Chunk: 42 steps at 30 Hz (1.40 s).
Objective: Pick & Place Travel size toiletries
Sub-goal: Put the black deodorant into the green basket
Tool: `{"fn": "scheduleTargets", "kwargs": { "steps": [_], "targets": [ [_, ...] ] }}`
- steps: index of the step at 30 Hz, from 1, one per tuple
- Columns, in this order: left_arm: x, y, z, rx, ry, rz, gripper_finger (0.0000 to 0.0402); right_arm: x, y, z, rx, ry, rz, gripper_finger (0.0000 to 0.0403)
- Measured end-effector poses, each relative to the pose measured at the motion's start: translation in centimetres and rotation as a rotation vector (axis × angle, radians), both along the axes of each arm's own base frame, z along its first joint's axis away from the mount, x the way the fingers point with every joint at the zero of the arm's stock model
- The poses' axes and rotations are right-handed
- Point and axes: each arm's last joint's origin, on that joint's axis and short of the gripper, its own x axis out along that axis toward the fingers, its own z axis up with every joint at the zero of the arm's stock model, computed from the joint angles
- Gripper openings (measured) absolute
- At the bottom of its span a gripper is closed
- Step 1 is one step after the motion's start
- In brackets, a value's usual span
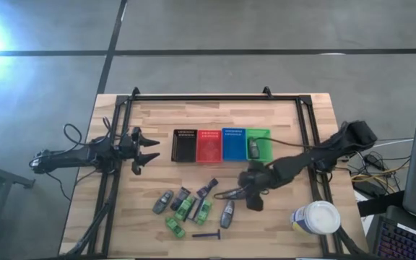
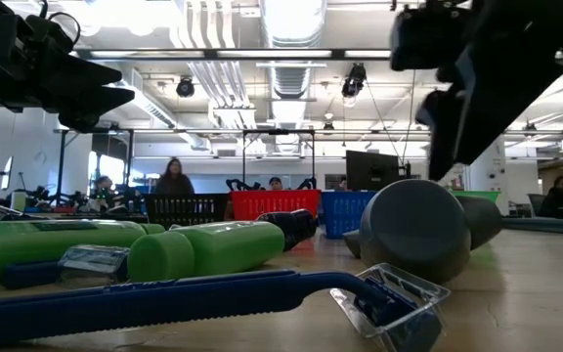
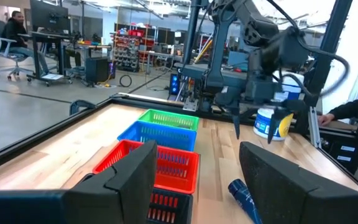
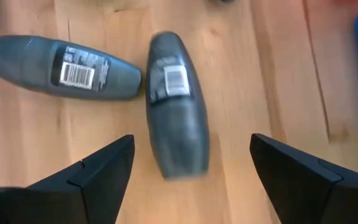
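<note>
The toiletries lie in a loose cluster on the near half of the wooden table: grey tubes [image 1: 163,202] [image 1: 227,212], green bottles [image 1: 186,208] [image 1: 204,211] [image 1: 174,227], dark pieces [image 1: 208,189] and a thin razor [image 1: 206,235]. One more grey tube lies inside the green basket [image 1: 253,149]. My right gripper [image 1: 240,196] hangs open above the cluster's right side. In the right wrist view its fingers [image 4: 191,144] straddle one grey tube [image 4: 176,106] from above without touching it, and a second grey tube [image 4: 67,67] lies beside that one. My left gripper [image 1: 146,149] waits open, left of the black basket.
Black, red, blue and green mesh baskets [image 1: 184,145] [image 1: 209,145] [image 1: 233,144] [image 1: 264,137] stand in a row at mid-table. A big white tub [image 1: 316,218] stands near the right front corner. A dark frame rail [image 1: 201,98] borders the table. People sit in the room beyond.
</note>
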Motion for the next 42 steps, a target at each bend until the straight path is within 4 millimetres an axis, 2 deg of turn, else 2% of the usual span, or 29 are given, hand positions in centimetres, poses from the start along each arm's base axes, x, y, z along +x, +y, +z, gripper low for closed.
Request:
{"fn": "scheduleTargets", "kwargs": {
  "steps": [5,11,16,19,25,28,33,35,38,42],
  "targets": [
    [0.0,0.0,0.0,0.0,0.0,0.0,0.0234,2.7,1.0,-1.3,-0.081,0.061,0.128,0.0338],
    [0.0,0.0,0.0,0.0,0.0,0.001,0.0234,4.7,1.8,-3.1,-0.168,0.259,0.237,0.0364],
    [0.0,0.0,0.0,0.0,0.0,0.001,0.0234,5.9,2.7,-5.0,-0.109,0.323,0.289,0.0362],
    [0.0,0.0,0.0,0.0,0.0,0.001,0.0234,6.4,3.0,-5.4,-0.098,0.339,0.293,0.0355],
    [0.0,0.0,0.0,0.0,0.002,0.002,0.0234,6.5,3.0,-4.9,-0.112,0.32,0.272,0.032],
    [0.0,0.0,0.0,0.0,0.002,0.003,0.0234,6.4,2.8,-4.7,-0.131,0.302,0.252,0.0285],
    [0.0,0.0,0.0,0.0,0.002,0.003,0.0234,6.3,2.3,-4.8,-0.117,0.327,0.166,0.0203],
    [0.0,0.0,0.0,0.0,0.002,0.003,0.0234,6.1,2.2,-4.5,-0.108,0.329,0.131,0.0197],
    [0.0,0.0,0.0,0.0,0.002,0.002,0.0234,5.7,2.0,-2.9,-0.086,0.305,0.054,0.0197],
    [0.0,0.0,0.0,0.0,0.002,0.002,0.0234,4.0,1.4,0.5,-0.053,0.287,-0.142,0.0197]
  ]
}}
